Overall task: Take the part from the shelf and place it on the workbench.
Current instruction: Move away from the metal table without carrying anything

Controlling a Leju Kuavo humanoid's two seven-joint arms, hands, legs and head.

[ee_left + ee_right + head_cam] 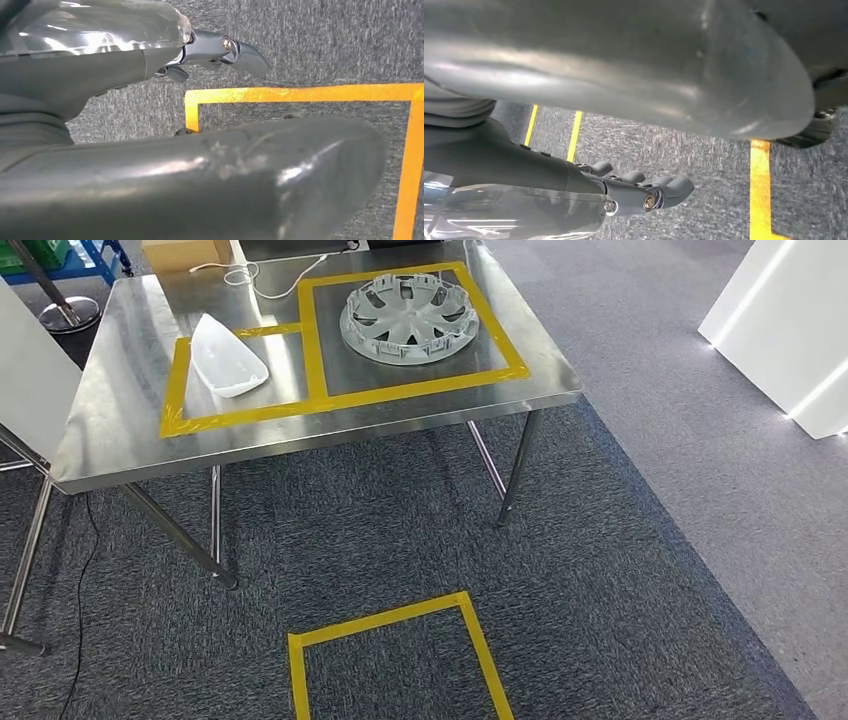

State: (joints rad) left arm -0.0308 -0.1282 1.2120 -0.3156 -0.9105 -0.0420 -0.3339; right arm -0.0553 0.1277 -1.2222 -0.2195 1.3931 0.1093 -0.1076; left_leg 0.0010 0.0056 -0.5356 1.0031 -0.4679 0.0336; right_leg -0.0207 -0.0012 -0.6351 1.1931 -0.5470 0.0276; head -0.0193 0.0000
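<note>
A brushed stainless-steel surface (pixel 120 430) on thin metal legs stands on dark grey, short-pile carpet (pixel 600 570), its top marked with two adjoining rectangles of glossy yellow tape (pixel 320 350). Inside the larger rectangle lies a round, pale grey plastic wheel cover (pixel 408 317), flat on the steel, with curved spokes and openings around a central hub. In the smaller rectangle beside it rests a white, smooth, teardrop-shaped shell part (pixel 227 356), well apart from the wheel cover. A white cable (pixel 262 277) loops across the far edge near a tan cardboard box (pixel 185 252). On the carpet in front of the surface, a yellow taped floor square (pixel 395 655) is outlined. The left hand (pixel 220 50) hangs over the carpet by the floor square, its dark, smooth fingers nearly straight and holding nothing. The right hand (pixel 644 192) likewise hangs above the carpet, rounded grey fingertips slightly apart and empty, behind a shiny translucent wrist cover.
</note>
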